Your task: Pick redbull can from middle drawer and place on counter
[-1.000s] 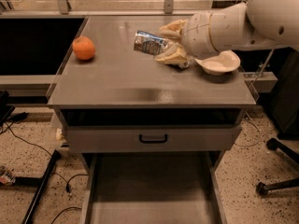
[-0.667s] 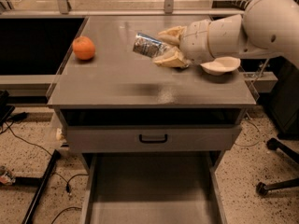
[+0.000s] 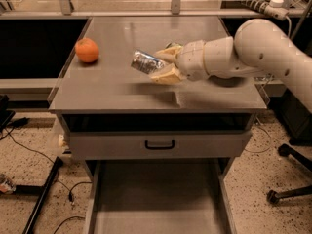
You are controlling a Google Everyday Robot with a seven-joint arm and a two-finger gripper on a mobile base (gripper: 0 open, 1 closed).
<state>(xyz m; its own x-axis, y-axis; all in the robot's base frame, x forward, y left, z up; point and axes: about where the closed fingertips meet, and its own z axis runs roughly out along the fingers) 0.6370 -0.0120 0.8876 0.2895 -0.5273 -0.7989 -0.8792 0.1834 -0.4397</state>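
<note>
The redbull can (image 3: 146, 62), slim and silver with dark markings, lies tilted on its side in the air a little above the middle of the counter (image 3: 112, 87). My gripper (image 3: 165, 65) is shut on the redbull can's right end, with one tan finger (image 3: 168, 75) below it and one above. The white arm reaches in from the right. The middle drawer (image 3: 156, 199) stands pulled open at the bottom of the view, its grey floor bare.
An orange (image 3: 87, 50) sits at the counter's left. A shut drawer front with a black handle (image 3: 159, 144) is just below the counter. Black cables and a stand leg lie on the speckled floor at left. A chair base stands at right.
My gripper has carried the redbull can to the left and toward the counter's middle. The white bowl seen beside the arm earlier is now hidden behind it.
</note>
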